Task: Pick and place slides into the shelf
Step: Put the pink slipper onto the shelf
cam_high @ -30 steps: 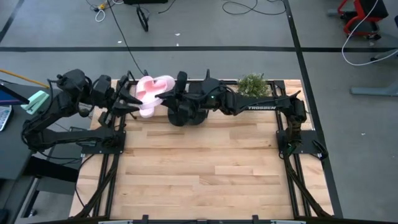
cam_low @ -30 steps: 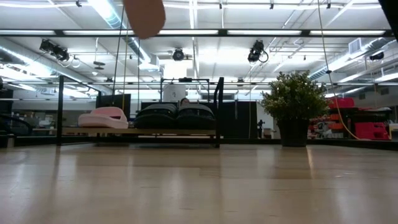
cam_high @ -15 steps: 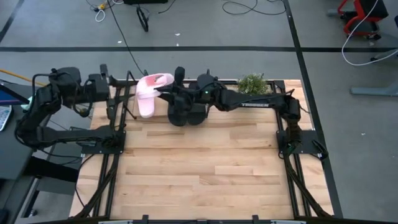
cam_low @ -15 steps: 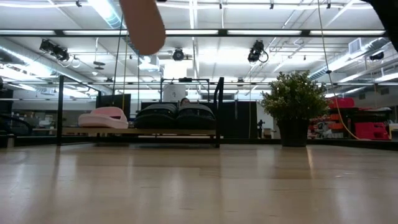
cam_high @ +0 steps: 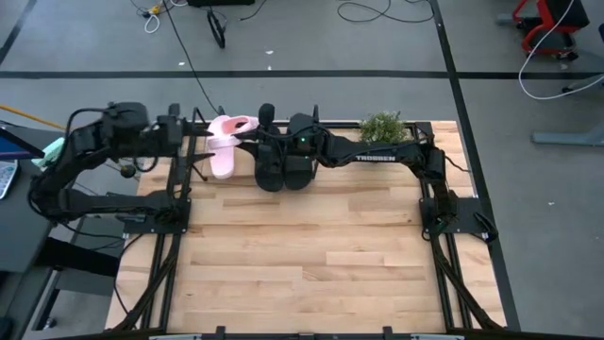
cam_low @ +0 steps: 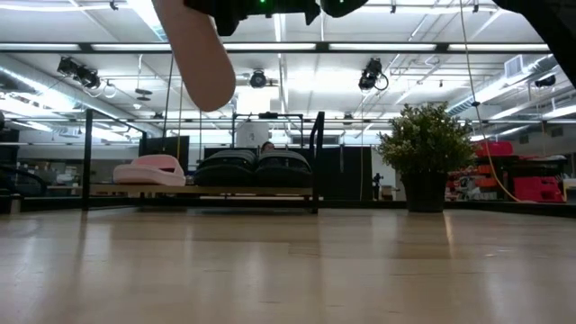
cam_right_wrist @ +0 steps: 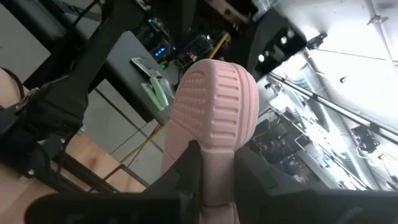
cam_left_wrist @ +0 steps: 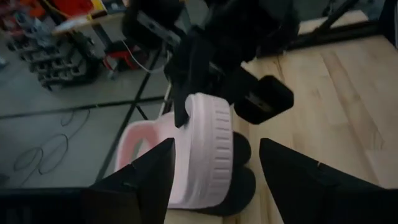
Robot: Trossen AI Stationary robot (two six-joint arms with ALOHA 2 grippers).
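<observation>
My right gripper [cam_high: 257, 127] reaches in from the right and is shut on a pale pink slide [cam_high: 231, 125] held over the left end of the shelf [cam_low: 202, 190]. The slide shows hanging in the low view [cam_low: 200, 56] and sole-on in the right wrist view [cam_right_wrist: 211, 112]. A second pink slide [cam_high: 222, 158] and two black slides [cam_high: 283, 170] lie on their soles on the shelf's wooden base. My left gripper [cam_high: 184, 132] is open and empty just left of the held slide, with its fingers pointing at it [cam_left_wrist: 216, 146]. My right gripper pinches the pink slide between its two fingers [cam_right_wrist: 186, 168] at one end of the sole [cam_right_wrist: 211, 163], one finger on each side. The fingers come in level from the table's right. The slide is lifted clear and hangs below the gripper, its free end [cam_low: 209, 94] down.
A small green potted plant [cam_high: 382, 127] stands right of the shelf at the table's far edge. The shelf's thin black posts [cam_low: 317, 162] rise around the slides. The wide wooden table top [cam_high: 311, 255] lies on the near side.
My left gripper has opened wider beside the held pink slide. My right gripper has carried the held pink slide a little toward the left edge and down, and the slide now hangs lower over the shelf.
</observation>
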